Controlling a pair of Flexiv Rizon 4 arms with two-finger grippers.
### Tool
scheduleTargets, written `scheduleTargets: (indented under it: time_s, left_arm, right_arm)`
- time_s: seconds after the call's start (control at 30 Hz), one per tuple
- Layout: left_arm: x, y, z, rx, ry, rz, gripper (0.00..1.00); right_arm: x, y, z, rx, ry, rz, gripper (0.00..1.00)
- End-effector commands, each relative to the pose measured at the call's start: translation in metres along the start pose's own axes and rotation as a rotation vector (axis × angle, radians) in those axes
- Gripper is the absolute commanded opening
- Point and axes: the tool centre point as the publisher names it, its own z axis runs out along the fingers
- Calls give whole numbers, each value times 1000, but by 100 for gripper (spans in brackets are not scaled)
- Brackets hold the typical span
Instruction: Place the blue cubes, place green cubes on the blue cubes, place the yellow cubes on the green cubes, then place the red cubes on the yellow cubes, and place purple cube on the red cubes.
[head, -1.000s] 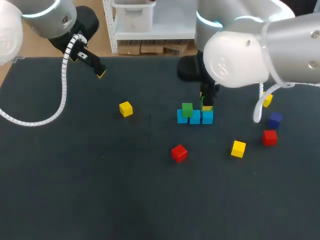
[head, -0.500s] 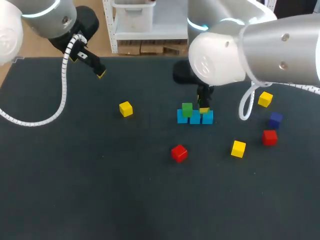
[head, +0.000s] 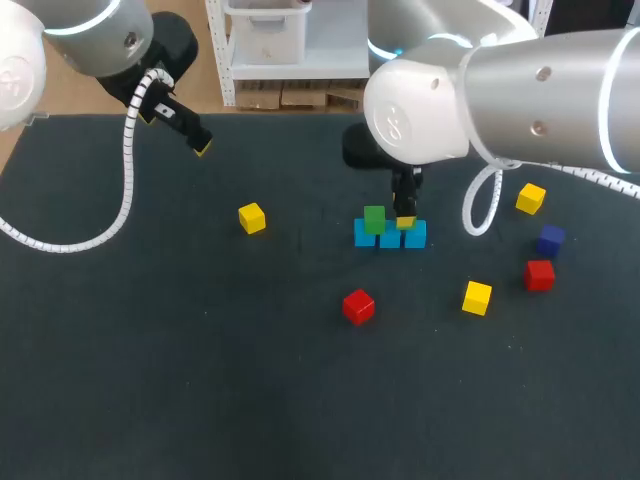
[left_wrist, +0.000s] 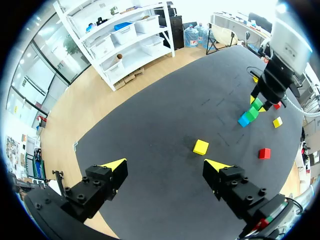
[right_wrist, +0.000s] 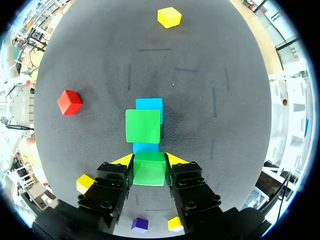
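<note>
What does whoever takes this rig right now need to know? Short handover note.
Left hand: open, empty, well away from the cubes.
Right hand: shut on a green cube, at the blue row, beside the placed green.
Done: three blues in a row, one green on them.
Left: release this green, then stack yellows, reds, purple; all lie loose.

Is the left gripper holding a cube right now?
No, the left gripper is open with nothing between its fingers, and the nearest yellow cube lies ahead of it, apart from it.
</note>
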Motion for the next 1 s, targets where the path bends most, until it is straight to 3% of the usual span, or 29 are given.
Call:
scheduleTargets:
  time_s: [0.03, 0.47, 0.53, 0.67, 0.7, 0.77, 0.8, 1.0]
  left_arm:
    - [-1, 1, 0, 3, 0, 2, 100]
    - [-1, 1, 0, 3, 0, 2, 100]
    - [-1, 1, 0, 3, 0, 2, 100]
    - [-1, 1, 0, 3, 0, 2, 100]
    - [-1, 1, 0, 3, 0, 2, 100]
    - [-1, 1, 0, 3, 0, 2, 100]
    - [-1, 1, 0, 3, 0, 2, 100]
    - [-1, 1, 0, 3, 0, 2, 100]
  right_arm:
    - [2, -1, 2, -3, -3, 2, 0]
    - [2, -1, 3, -6, -5, 8, 0]
    - [2, -1, 3, -6, -5, 10, 9]
    - [2, -1, 3, -5, 1, 13, 47]
    - [1, -1, 3, -5, 2, 14, 50]
    - [1, -1, 3, -4, 4, 15, 96]
    - [1, -1, 3, -3, 4, 15, 100]
    - [3, 0, -2, 7, -7, 24, 100]
